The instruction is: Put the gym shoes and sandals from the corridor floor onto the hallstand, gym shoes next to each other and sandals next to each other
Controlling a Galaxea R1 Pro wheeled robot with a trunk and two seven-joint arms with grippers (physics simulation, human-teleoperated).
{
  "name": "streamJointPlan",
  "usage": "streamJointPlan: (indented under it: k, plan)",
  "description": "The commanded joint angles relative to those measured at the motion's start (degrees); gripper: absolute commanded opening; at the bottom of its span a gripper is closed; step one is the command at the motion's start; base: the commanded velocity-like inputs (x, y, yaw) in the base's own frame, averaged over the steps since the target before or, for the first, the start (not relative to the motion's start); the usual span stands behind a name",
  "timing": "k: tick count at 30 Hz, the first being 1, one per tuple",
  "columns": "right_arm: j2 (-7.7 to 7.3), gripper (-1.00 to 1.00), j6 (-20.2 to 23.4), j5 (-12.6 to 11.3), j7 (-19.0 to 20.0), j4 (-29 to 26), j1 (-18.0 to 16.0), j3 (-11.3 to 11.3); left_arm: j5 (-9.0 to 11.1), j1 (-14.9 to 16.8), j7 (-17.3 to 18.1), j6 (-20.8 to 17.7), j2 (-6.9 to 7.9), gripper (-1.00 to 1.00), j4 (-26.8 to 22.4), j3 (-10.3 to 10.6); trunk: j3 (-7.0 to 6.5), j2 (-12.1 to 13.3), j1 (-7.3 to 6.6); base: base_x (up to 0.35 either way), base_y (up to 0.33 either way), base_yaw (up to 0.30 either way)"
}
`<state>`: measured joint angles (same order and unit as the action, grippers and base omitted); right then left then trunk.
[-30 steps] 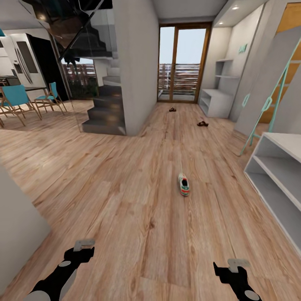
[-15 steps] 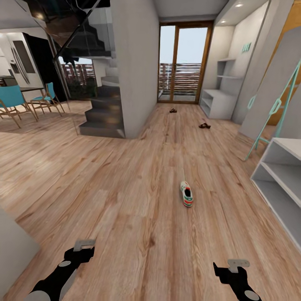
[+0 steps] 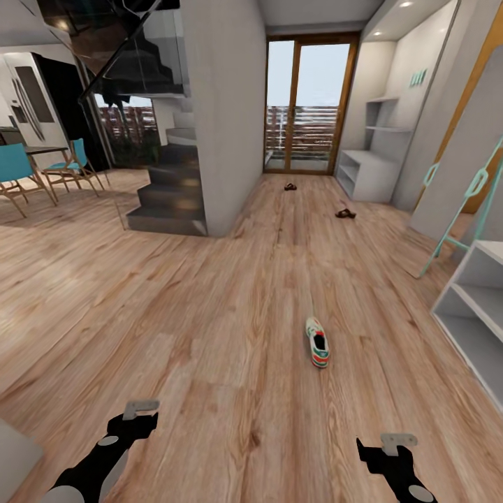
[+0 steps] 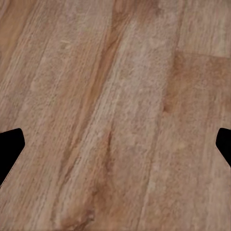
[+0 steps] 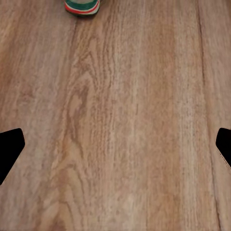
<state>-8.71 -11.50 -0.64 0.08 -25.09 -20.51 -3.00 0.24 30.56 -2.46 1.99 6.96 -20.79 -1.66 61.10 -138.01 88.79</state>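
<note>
**One gym shoe ahead on the planks, both grippers empty**

From the head camera I see one gym shoe (image 3: 318, 342) lying alone on the corridor floor (image 3: 209, 335), at about 1 o'clock from me, heel toward me, toe pointing down the corridor. In my right wrist view its green-and-red heel (image 5: 82, 6) just shows at the frame edge, resting on bare planks.

Farther on, two dark sandals lie on the floor, well apart from each other: one sandal (image 3: 344, 214) at roughly 1 o'clock, the other sandal (image 3: 290, 186) near 12 o'clock, close to the glass door (image 3: 307, 105).

The hallstand (image 3: 370, 168), light grey with stepped wall shelves above it, stands against the right wall at the corridor's far end, near the door. A separate white shelf unit (image 3: 475, 314) sits close by at 2 o'clock.

Left gripper (image 3: 139, 414) and right gripper (image 3: 391, 446) hang low in front of me. Both wrist views show the fingertips (image 4: 10, 147) spread wide to the frame sides with only floor between them: both released, holding nothing.

Staircase (image 3: 168, 188) at 11 o'clock; teal chairs (image 3: 21, 171) at 10 o'clock.
</note>
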Motion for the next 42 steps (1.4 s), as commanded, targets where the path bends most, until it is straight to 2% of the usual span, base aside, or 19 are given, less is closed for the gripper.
streamJointPlan:
  k: [1,15,42]
  plan:
    - [0.01,1.0,-0.2,-0.1,0.0,0.0,0.0,-0.1,0.0,0.0,0.0,0.2,-0.01,1.0,0.0,-0.1,0.05,0.0,0.02,0.34,0.0,0.0]
    - [0.01,1.0,-0.2,-0.1,0.0,0.0,0.0,-0.1,0.0,0.0,0.1,0.2,0.05,1.0,0.0,-0.1,0.05,0.0,0.02,0.34,0.039,0.0]
    - [0.01,1.0,-0.3,-0.2,-0.2,1.5,0.0,-0.1,0.0,0.0,0.2,0.3,0.07,1.0,0.0,-0.1,0.05,0.0,0.02,0.302,0.18,0.0]
